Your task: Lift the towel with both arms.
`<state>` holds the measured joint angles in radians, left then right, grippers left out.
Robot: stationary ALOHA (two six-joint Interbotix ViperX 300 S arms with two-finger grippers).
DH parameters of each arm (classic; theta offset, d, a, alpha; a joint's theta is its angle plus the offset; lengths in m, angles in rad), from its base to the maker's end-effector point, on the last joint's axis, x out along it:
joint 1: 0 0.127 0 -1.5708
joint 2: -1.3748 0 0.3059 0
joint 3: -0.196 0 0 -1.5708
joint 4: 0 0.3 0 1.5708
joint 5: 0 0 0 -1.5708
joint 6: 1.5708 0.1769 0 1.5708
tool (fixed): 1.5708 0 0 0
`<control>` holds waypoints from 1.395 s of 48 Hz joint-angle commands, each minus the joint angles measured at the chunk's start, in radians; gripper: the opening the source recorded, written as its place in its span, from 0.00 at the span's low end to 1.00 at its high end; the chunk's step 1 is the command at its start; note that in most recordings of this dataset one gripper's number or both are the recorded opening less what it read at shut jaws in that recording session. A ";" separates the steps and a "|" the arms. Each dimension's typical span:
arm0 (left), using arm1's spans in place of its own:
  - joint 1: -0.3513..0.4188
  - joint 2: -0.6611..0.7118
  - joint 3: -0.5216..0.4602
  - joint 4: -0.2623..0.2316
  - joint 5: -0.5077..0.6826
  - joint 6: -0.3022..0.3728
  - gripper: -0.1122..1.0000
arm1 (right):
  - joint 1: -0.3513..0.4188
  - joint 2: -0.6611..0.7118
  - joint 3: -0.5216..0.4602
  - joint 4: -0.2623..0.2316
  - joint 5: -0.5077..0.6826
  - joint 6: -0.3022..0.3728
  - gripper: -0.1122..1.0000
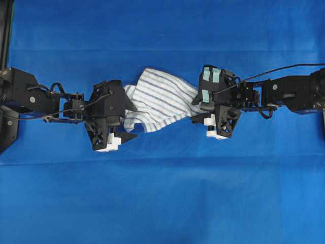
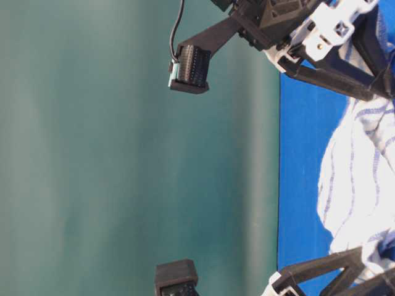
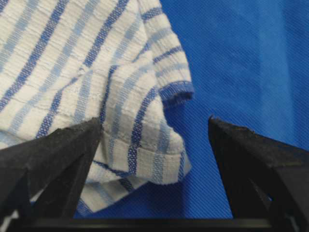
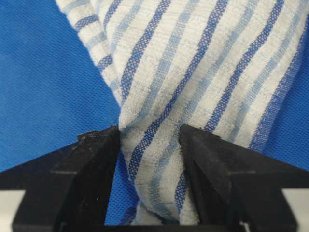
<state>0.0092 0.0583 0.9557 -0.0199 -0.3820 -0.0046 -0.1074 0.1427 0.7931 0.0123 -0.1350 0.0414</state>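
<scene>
The white towel (image 1: pixel 157 101) with blue-grey stripes lies crumpled on the blue table cloth between the two arms. My left gripper (image 1: pixel 133 122) is at its left edge and stands open. In the left wrist view a folded corner of the towel (image 3: pixel 140 145) lies between the wide-spread fingers, close to the left finger (image 3: pixel 58 154); the left gripper (image 3: pixel 154 128) does not press it. My right gripper (image 1: pixel 195 109) is at the towel's right edge. Its fingers stand on either side of a bunched fold of towel (image 4: pixel 159 159), with blue cloth showing beside the left finger (image 4: pixel 91 169); the right gripper (image 4: pixel 148 133) is open.
A plain blue cloth (image 1: pixel 162 193) covers the whole table. The table-level view is turned sideways and shows a green wall (image 2: pixel 123 154), part of the towel (image 2: pixel 358 179) and black gripper fingers at the top and bottom edges.
</scene>
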 commanded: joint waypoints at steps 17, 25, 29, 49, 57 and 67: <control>0.043 -0.017 -0.020 -0.002 0.046 0.009 0.15 | -0.015 -0.015 -0.017 0.002 -0.006 -0.002 0.17; 0.043 -0.057 -0.025 -0.002 0.092 0.006 0.13 | -0.017 -0.058 -0.012 0.003 0.000 0.002 0.17; 0.041 -0.100 -0.034 -0.002 0.130 0.002 0.13 | -0.017 -0.110 -0.011 0.005 0.018 0.009 0.17; 0.069 -0.443 -0.141 -0.002 0.387 -0.002 0.13 | -0.040 -0.394 -0.077 0.003 0.216 0.028 0.17; 0.094 -0.554 -0.187 -0.002 0.459 0.003 0.13 | -0.067 -0.488 -0.133 -0.003 0.301 0.021 0.17; 0.112 -0.658 -0.264 -0.002 0.512 0.008 0.13 | -0.081 -0.566 -0.244 -0.037 0.443 0.018 0.17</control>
<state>0.1150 -0.5676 0.7378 -0.0199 0.1258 0.0031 -0.1856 -0.3850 0.6121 -0.0107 0.2684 0.0629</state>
